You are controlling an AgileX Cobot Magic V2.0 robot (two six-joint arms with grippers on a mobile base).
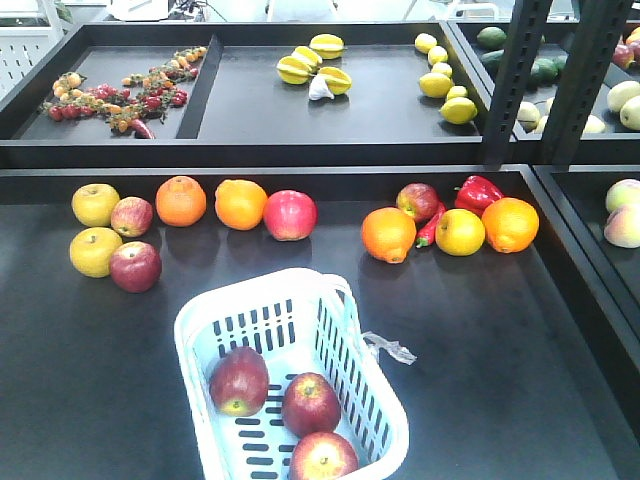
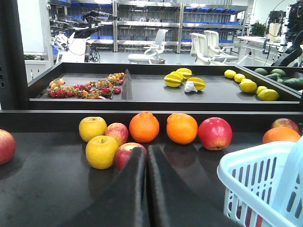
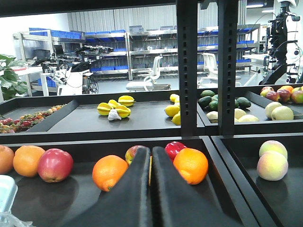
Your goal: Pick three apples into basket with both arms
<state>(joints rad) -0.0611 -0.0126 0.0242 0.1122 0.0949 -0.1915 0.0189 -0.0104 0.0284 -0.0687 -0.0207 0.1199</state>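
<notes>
A: Basket [image 1: 345, 340]?
B: White slotted plastic, rectangular; three glossy red apples [image 1: 310, 403] lay inside.
A: Grippers?
B: Left gripper [image 2: 147, 156] and right gripper [image 3: 151, 156] each pressed together, empty, both outside the basket.

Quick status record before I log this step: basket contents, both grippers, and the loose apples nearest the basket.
basket: white, slotted, at the tray's front
apples in basket: three red apples, lying on its floor
left gripper: jaws shut, empty, low over the tray
right gripper: jaws shut, empty
loose apples nearest the basket: two red apples beside the yellow ones at the left
task count: three in the basket, looks met
</notes>
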